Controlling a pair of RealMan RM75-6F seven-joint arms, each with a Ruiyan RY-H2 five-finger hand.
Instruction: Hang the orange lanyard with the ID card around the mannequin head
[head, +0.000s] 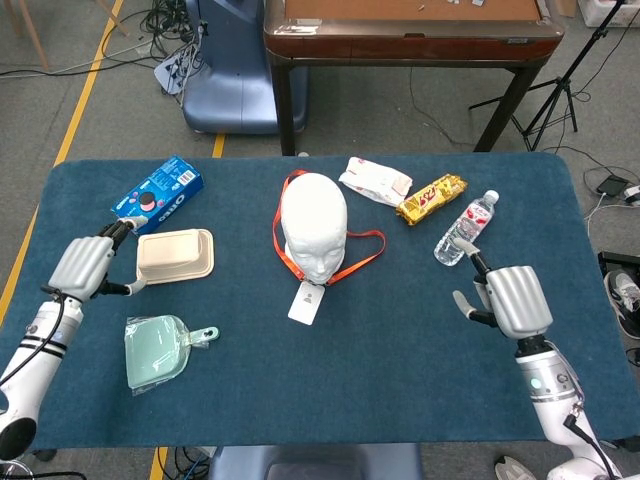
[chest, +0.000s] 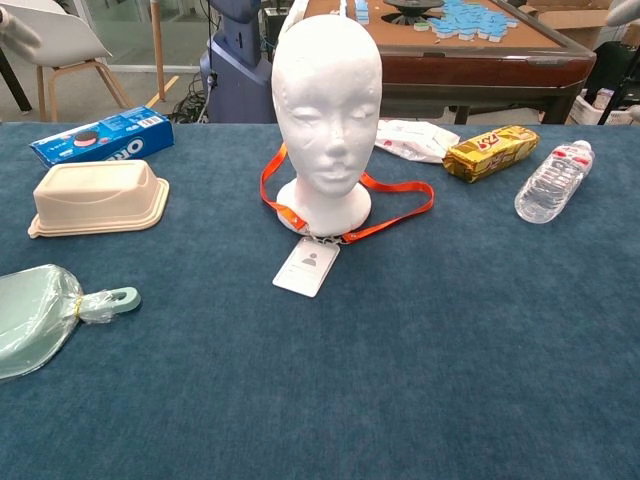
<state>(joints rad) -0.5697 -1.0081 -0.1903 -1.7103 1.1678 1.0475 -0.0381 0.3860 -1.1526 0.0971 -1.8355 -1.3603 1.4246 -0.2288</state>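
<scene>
Both hands are on my near side of the mannequin head (head: 313, 226), well above the blue worktop (head: 400, 350). Left hand (head: 82, 266) sits well left of the head, just beside the beige clamshell box (head: 175, 256), fingers apart, holding nothing. Right hand (head: 513, 299) is well right of the head, near the water bottle (head: 465, 229), fingers spread too, nothing in it.

Near-left of the head: a pale green dustpan in clear plastic wrap, lying flat.

ID card (chest: 307, 266) lies face up on the worktop just in front of the head's base. Orange lanyard (chest: 397, 219) loops around that base, lying on the cloth: strap runs behind the neck on the left and bulges out to the right. Card end is clipped at the front.

Head stands upright, mid-worktop, face toward me.

Left and further back: blue Oreo box (chest: 101, 135), just behind the clamshell. Right and back: white snack packet (chest: 417, 139), then a gold snack pack (chest: 490, 151) touching or nearly touching it, then the bottle on its side.

Beyond the worktop behind the head: a brown table (head: 410, 35).
</scene>
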